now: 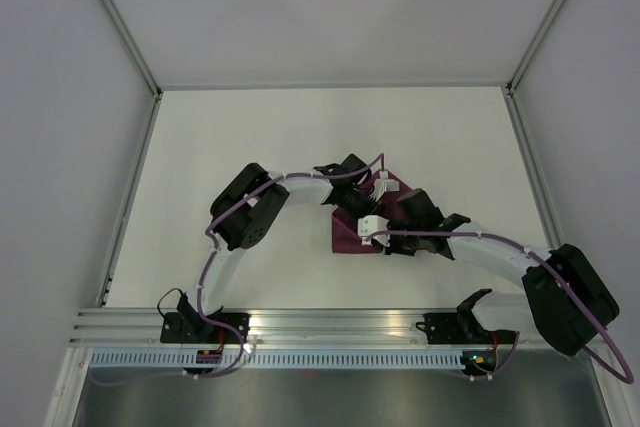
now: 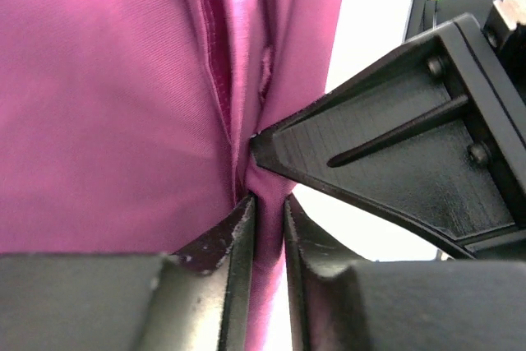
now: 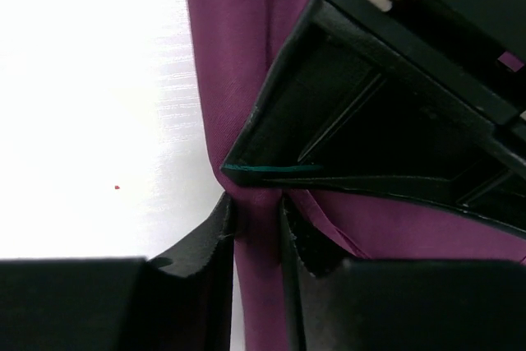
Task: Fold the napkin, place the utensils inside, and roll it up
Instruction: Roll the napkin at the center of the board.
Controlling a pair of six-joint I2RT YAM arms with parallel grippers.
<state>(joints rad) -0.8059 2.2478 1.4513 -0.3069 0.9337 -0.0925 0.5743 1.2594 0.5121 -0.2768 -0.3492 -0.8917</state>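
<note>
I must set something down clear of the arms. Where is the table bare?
Bare: the table between napkin and back wall, and along the left wall. Crowded: the centre, where left tool and right tool pinch the napkin.

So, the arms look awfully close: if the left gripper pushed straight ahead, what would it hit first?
The napkin fold between the fingers of the left gripper, then almost at once a fingertip of the right gripper, just ahead; depth is unclear.

top cam sits high up behind the arm bases [image 1: 205, 327] at the bottom of frame, looking down over the whole table [image 1: 250, 147]. both wrist cams peer along their own fingers [image 2: 222, 244], super close, sharing one napkin [image 2: 107, 104] fold mid frame.
</note>
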